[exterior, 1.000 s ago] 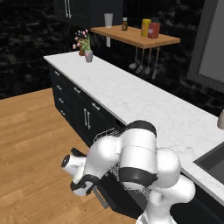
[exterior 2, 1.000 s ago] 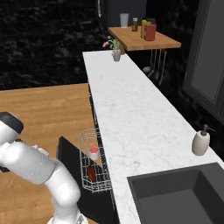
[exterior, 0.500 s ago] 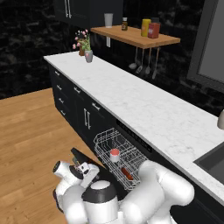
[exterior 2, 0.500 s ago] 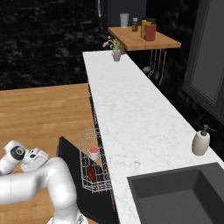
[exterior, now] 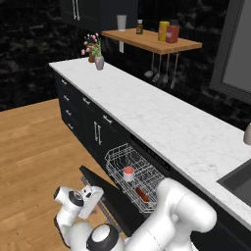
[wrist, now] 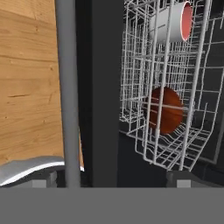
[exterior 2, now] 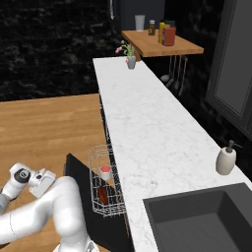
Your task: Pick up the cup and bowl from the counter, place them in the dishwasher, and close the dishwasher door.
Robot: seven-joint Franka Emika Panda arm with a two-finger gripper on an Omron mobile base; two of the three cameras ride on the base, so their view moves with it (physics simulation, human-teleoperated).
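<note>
The dishwasher door (exterior: 105, 188) hangs dropped open, and its white wire rack (exterior: 135, 176) is pulled out above it. The cup (exterior: 128, 172) lies in the rack, red inside showing, seen on its side as cup (wrist: 170, 22). Lower in the rack rests the reddish-brown bowl (wrist: 165, 109), also bowl (exterior 2: 102, 194). My gripper (wrist: 109, 181) is low near the floor at the door's outer edge, open, facing the grey bar handle (wrist: 68, 87) and the door's black edge (wrist: 100, 87). Nothing is held. The counter (exterior: 162, 117) runs above.
Wooden floor (exterior: 34, 147) lies open to the left of the door. Black cabinets (exterior: 81, 112) continue under the counter. A flower vase (exterior: 99, 61), a wall shelf with bottles (exterior: 152, 41), a soap dispenser (exterior 2: 226, 160) and the sink (exterior 2: 206, 221) sit above.
The arm has swung down and left, from beside the rack to low by the door's outer edge. The cup and bowl stayed in the rack. The gripper stayed open.
</note>
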